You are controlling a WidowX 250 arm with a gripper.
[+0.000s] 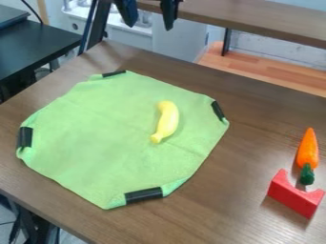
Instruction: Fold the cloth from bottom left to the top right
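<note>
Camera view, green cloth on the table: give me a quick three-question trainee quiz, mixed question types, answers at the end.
1. Fill in the blank: the carrot has its green end at the notch of the ____ block.
2. Which thing lies on the cloth? A) the carrot B) the banana C) the block
3. True or false: the cloth is folded in half.

Key: 1 red; 2 B; 3 false.

One camera, fairly near, looks down at a slant across the table (223, 205) from above.
</note>
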